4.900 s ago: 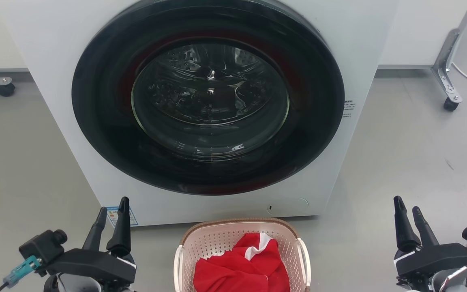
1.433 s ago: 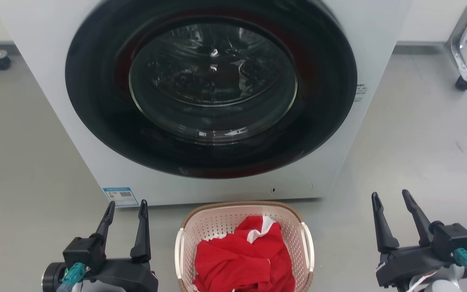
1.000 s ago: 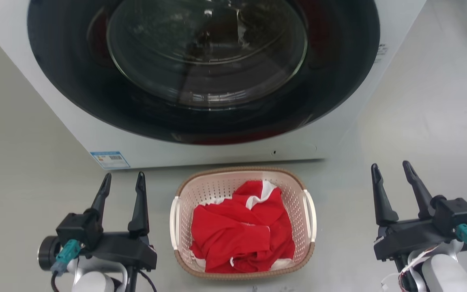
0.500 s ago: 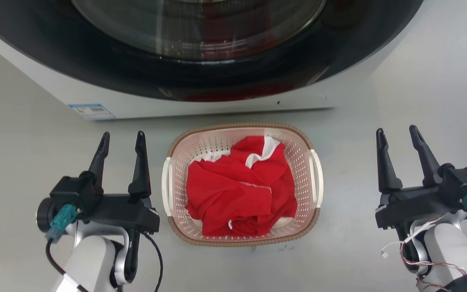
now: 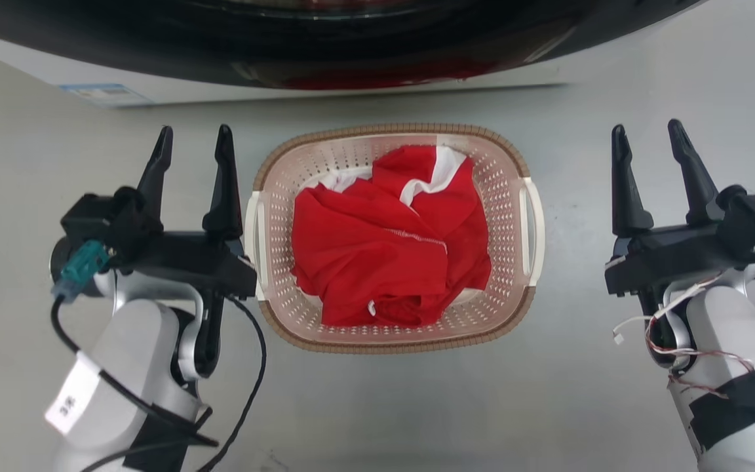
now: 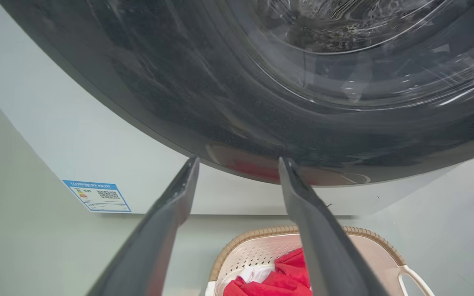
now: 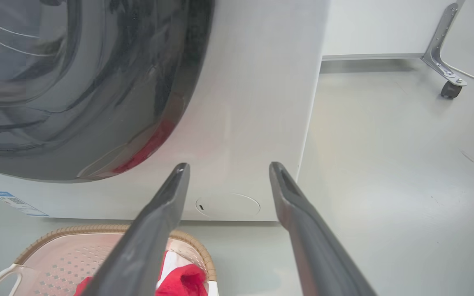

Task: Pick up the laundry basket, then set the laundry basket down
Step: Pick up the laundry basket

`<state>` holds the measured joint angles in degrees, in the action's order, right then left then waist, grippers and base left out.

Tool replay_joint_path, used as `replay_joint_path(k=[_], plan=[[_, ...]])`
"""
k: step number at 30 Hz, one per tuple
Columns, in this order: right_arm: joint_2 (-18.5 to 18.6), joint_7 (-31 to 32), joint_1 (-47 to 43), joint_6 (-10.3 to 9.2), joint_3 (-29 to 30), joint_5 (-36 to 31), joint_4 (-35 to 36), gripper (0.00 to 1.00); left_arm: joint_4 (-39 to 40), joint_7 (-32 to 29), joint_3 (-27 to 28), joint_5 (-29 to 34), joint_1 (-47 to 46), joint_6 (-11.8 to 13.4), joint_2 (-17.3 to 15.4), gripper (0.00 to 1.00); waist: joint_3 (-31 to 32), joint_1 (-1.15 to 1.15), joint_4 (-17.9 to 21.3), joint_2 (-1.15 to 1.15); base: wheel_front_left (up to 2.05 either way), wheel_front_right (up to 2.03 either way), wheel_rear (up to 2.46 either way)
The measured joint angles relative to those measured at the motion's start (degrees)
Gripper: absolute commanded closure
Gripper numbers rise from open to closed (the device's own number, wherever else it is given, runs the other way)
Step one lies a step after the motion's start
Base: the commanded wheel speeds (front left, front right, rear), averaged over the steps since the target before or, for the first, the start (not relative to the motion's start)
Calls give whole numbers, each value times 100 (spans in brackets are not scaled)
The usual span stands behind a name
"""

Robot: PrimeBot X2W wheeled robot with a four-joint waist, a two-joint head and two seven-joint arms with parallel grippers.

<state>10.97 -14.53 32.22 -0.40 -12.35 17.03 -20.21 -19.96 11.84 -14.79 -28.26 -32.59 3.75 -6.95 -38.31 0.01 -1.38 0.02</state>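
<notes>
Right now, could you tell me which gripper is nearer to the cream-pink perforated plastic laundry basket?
Left. The left gripper hangs open right beside the laundry basket, at its left side; the right gripper, also open, stands off the right side across a strip of grey floor.

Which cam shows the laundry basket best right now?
Head view: the whole laundry basket is seen from above, with its rim, both white handles and the red cloth inside. Left wrist view catches its far rim and one handle at the bottom edge; right wrist view, a rim corner and one handle.
</notes>
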Motion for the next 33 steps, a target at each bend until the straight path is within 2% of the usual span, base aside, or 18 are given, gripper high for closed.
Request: replay_joint_path(k=[8, 17, 23, 33], plan=[[-78, 112, 606, 180, -175, -2, -730, 0, -786, -261, -47, -77, -598, -229, 51, 0, -434, 0, -45, 0, 0, 0, 0], [-203, 342, 908, 345, -357, -10, -1570, 0, -1649, -549, -122, -271, -802, -436, 131, 0, -581, -1, -97, -1, 0, 0, 0], [-339, 548, 978, 397, -445, 9, -2165, 0, -2175, -749, -208, -341, -937, -633, 180, 0, -703, -1, -99, -1, 0, 0, 0], [-499, 793, 1211, 474, -586, 62, -2895, 0, -2919, -931, -187, -456, -1057, -782, 214, 0, -971, -1, -61, -1, 0, 0, 0]])
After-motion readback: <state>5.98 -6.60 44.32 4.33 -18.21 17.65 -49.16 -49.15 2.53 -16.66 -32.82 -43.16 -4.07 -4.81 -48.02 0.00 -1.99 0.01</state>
